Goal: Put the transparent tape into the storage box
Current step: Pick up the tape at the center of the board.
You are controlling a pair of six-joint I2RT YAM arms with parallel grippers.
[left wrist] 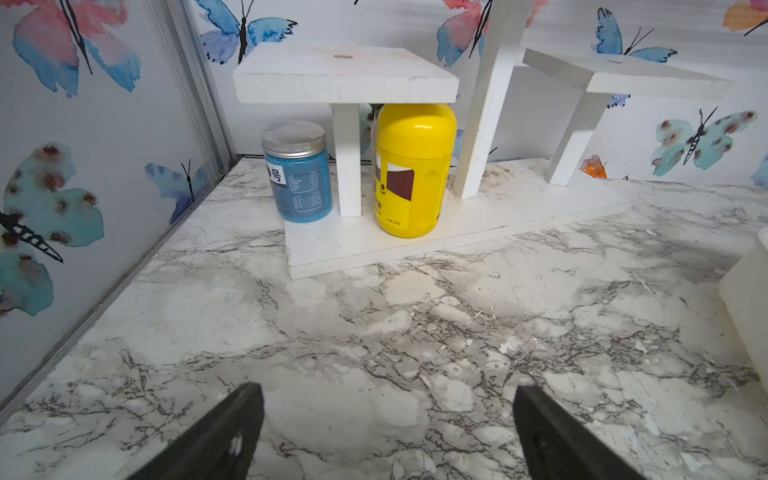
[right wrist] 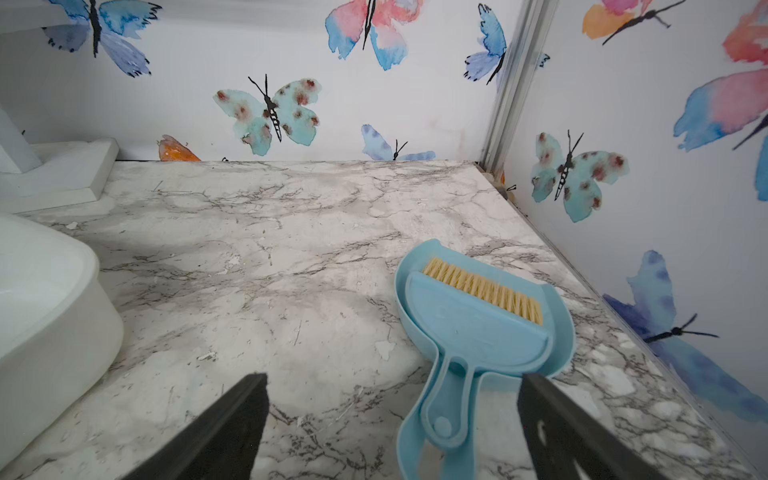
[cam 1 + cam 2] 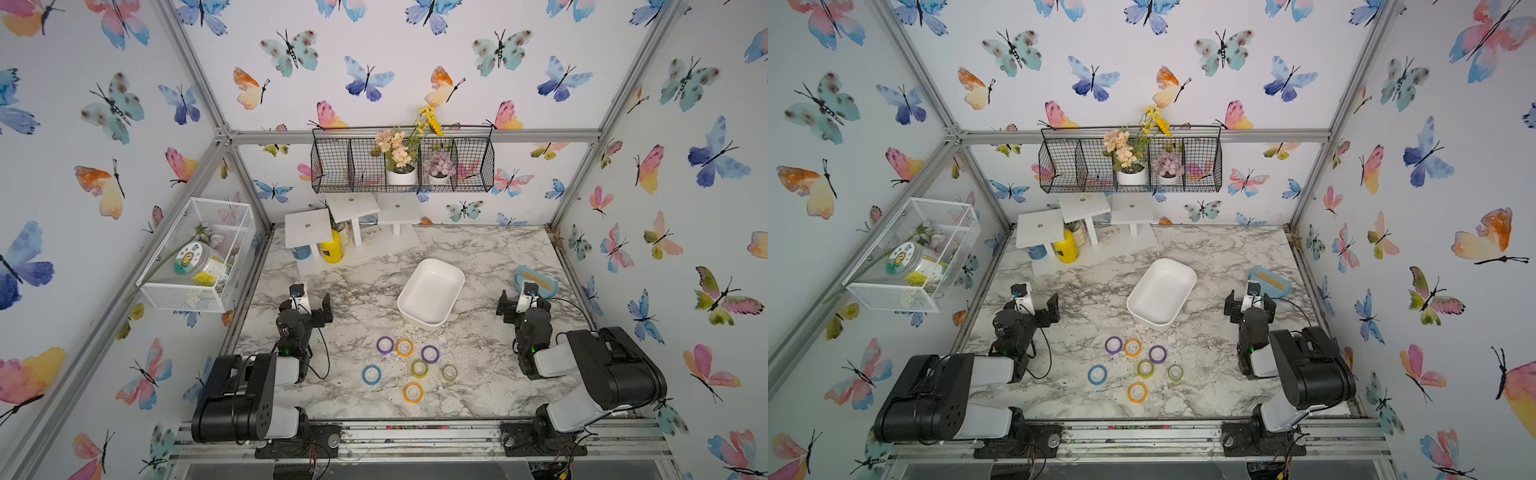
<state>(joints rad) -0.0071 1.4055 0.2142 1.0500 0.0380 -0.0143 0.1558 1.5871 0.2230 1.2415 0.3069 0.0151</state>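
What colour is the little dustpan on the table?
Light blue. The dustpan shows best in the right wrist view.

My work cell: butterfly walls, marble table.
Around me the wallpaper is white with watercolour butterflies, and an aluminium frame holds it. The marble-pattern tabletop lies in even light. A black wire basket with flower pots hangs on the back wall. A white mesh basket hangs on the left wall. A white wooden stand stands at the back.

A yellow bottle and blue jar stand under a white shelf; a blue dustpan lies well apart.
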